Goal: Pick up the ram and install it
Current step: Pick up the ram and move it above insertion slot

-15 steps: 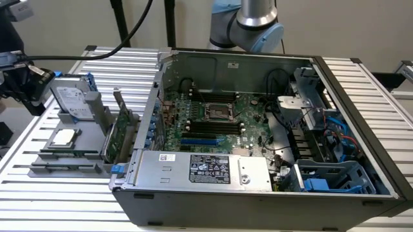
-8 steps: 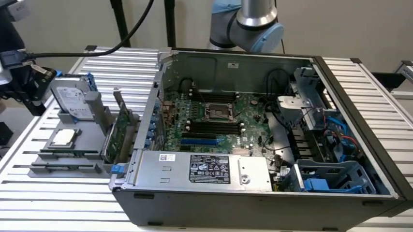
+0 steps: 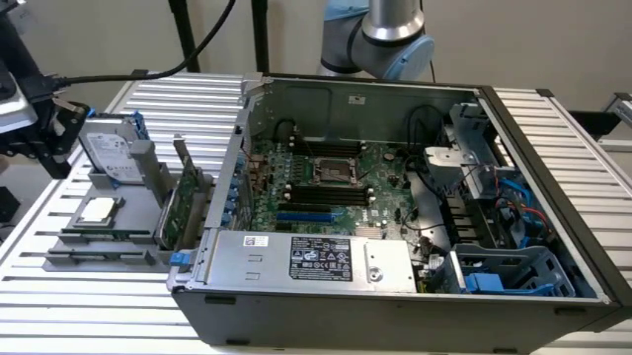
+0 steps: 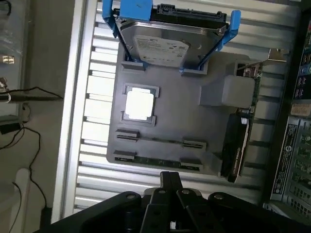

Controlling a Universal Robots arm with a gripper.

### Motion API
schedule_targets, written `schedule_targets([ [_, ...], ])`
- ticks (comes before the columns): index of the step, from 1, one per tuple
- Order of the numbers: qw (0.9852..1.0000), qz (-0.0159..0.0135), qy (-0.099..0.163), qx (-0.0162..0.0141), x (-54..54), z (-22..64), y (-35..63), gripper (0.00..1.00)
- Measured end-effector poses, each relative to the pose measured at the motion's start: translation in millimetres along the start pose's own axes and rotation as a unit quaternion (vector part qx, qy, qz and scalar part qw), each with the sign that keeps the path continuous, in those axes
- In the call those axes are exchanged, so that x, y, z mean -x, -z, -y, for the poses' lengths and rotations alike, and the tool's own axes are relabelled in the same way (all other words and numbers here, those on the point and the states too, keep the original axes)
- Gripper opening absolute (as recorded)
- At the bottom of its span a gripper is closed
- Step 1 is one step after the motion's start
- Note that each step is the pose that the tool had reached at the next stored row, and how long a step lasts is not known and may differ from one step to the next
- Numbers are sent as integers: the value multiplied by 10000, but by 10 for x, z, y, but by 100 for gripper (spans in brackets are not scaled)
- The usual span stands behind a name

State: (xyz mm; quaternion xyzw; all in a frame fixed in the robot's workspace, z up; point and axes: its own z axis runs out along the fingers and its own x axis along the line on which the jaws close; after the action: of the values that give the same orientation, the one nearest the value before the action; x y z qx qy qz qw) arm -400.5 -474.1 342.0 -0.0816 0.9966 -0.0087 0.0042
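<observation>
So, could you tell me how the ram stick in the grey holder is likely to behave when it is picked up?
The ram looks like a thin, narrow board, so probably stiff and light, though likely fragile if bent. It stands on edge between end supports of the grey holder, so it may resist a little before coming free.

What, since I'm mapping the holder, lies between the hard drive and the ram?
A processor chip lies between hard drive and ram on the gray holder, seen in the wrist view.
</observation>
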Motion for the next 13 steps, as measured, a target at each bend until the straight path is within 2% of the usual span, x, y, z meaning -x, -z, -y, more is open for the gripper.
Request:
schedule_targets([
  [3, 9996, 5, 300, 2, 0, -1, -18, 0],
  [6, 9984, 10, 566, 4, 0, -1, -35, 0],
  [10, 9957, 17, 930, 6, -1, -1, -60, 0],
  [13, 9928, 21, 1201, 8, -1, -2, -78, 0],
])
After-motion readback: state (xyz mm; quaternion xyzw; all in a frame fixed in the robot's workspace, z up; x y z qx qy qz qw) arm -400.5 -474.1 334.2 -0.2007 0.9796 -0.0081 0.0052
